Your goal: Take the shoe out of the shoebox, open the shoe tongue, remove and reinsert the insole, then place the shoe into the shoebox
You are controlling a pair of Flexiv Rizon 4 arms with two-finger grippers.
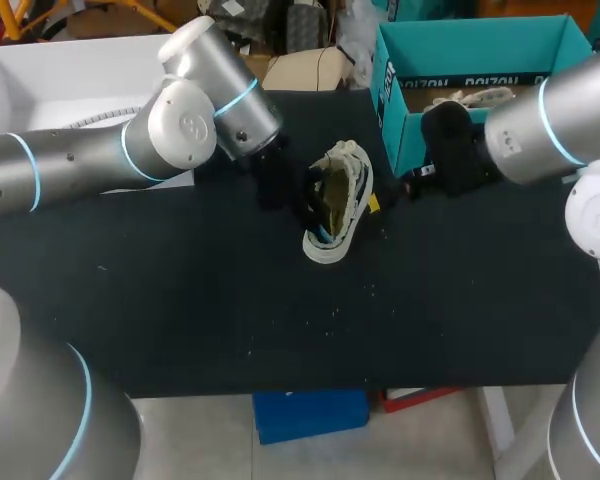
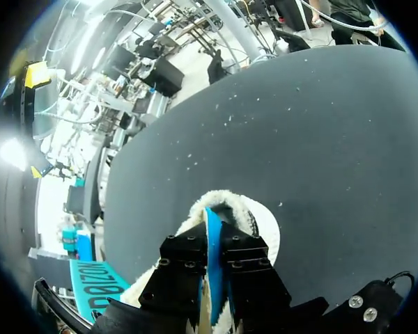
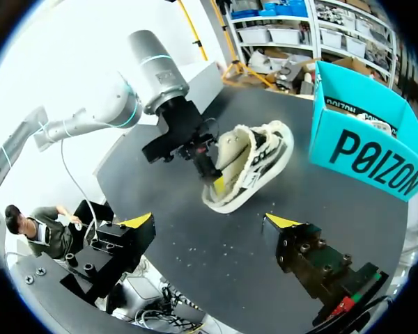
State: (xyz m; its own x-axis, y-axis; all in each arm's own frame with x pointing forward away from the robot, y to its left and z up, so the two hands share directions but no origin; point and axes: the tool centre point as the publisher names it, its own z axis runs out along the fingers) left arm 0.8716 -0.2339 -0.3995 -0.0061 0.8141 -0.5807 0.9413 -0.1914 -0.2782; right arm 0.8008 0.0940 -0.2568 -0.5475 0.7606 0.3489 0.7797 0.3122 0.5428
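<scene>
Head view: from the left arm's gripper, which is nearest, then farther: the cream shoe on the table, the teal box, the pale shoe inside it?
From the left gripper:
1. cream fleecy shoe, around its fingertips.
2. teal cardboard shoebox, off to the right.
3. pale shoe lying inside that box.

Head overhead, far; left wrist close, right farther; share shoe [image 1: 340,200].

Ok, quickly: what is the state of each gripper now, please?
Left gripper: shut on the blue insole inside the shoe.
Right gripper: open, holding nothing.
</scene>
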